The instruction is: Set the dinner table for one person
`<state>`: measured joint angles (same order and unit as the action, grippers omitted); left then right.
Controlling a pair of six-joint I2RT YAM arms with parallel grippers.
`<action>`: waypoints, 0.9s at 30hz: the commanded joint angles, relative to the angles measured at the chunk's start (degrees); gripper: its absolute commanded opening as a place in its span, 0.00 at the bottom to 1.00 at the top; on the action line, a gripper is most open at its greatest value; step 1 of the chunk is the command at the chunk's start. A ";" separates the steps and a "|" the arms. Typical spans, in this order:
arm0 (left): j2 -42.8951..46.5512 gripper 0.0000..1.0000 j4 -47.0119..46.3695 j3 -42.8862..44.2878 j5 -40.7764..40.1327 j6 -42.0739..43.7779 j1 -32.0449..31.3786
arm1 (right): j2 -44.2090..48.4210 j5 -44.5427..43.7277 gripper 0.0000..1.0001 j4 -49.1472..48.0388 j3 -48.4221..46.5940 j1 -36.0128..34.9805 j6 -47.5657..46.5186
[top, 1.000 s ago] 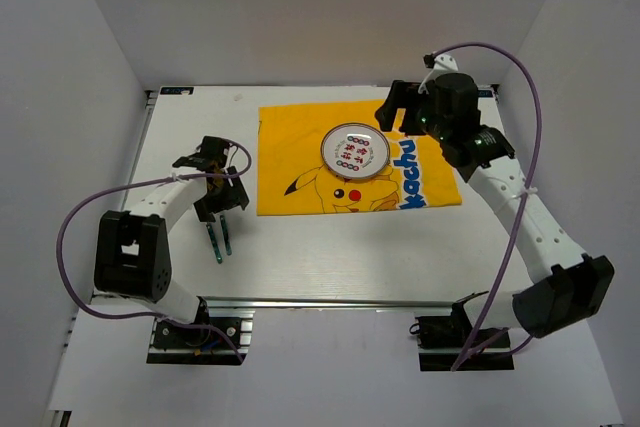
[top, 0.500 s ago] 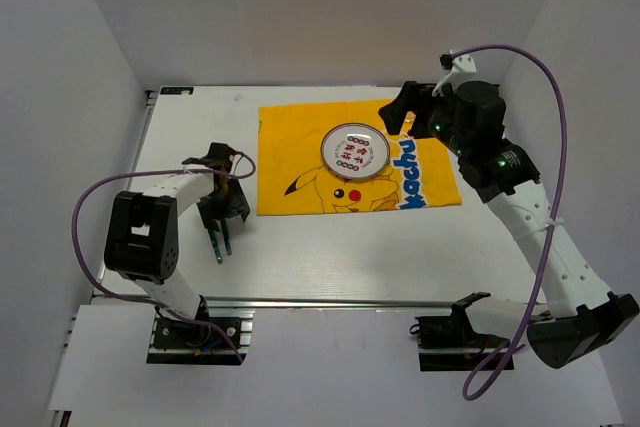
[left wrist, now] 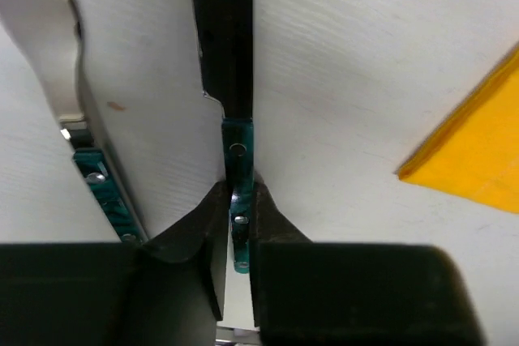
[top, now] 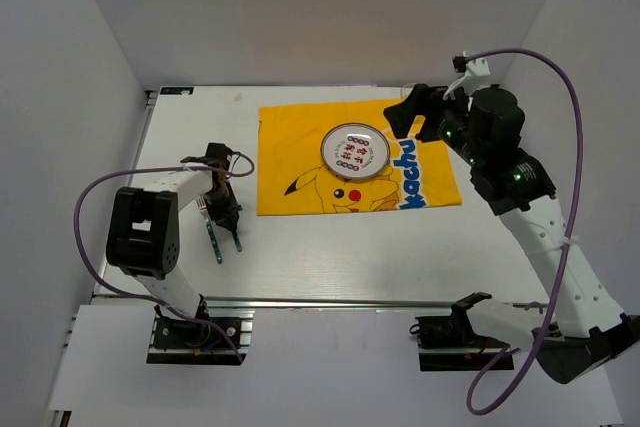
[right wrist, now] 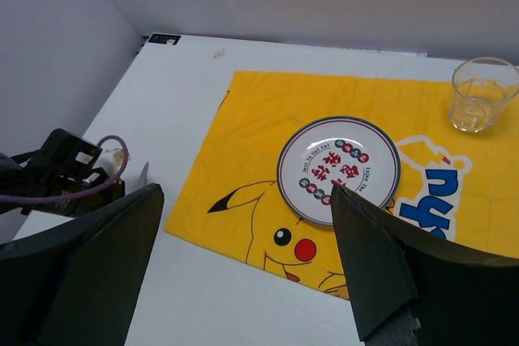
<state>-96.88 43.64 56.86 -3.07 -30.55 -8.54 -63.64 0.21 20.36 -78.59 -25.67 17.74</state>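
Note:
My left gripper [top: 225, 209] is down on the white dinner table [top: 330, 257], left of the yellow cloth. Its jaws are shut on the teal handle of a knife [left wrist: 238, 147] whose dark blade points away from me. A fork [left wrist: 49, 46] with the same teal handle lies flat just to the left, untouched. In the top view the knife [top: 236, 237] and fork [top: 214, 242] lie side by side. My right gripper [top: 408, 117] hangs open high over the cloth's far right part, with nothing between its fingers [right wrist: 81, 265].
A yellow Pikachu cloth [top: 300, 147] covers the table's far middle, with a round patterned plate [top: 352, 151] on it. A clear glass [right wrist: 484, 93] stands on the cloth's far right corner. The table's metal rail [top: 330, 300] runs along the near edge.
My left gripper has dropped onto the knife handle and shut on it, and the knife has turned slightly. The right arm has pulled up and to the right, staying open.

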 commanded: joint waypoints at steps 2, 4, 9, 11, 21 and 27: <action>-2.52 0.11 -1.45 0.09 2.81 1.62 0.01 | 2.29 0.76 0.89 -2.52 -0.34 -0.26 -0.60; -3.14 0.00 -1.27 1.32 2.98 2.42 0.01 | 3.16 0.58 0.89 -2.34 -0.08 -0.26 -0.34; -2.53 0.00 -3.12 3.43 10.01 6.90 0.01 | 5.79 1.28 0.89 -1.38 0.36 -0.08 0.98; -0.16 0.00 -4.43 3.69 12.73 7.52 0.01 | 6.94 1.64 0.89 -1.11 0.54 -0.08 1.25; 8.11 0.00 -4.26 13.53 16.77 4.97 -2.09 | 13.27 0.32 0.89 5.04 0.01 0.18 1.86; 3.46 0.00 -6.63 21.44 28.29 2.08 -6.30 | 15.30 -2.05 0.89 7.68 -0.60 0.10 2.04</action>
<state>-92.33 39.40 74.94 16.84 -26.39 -12.01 -49.25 -0.32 27.03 -77.93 -25.63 19.33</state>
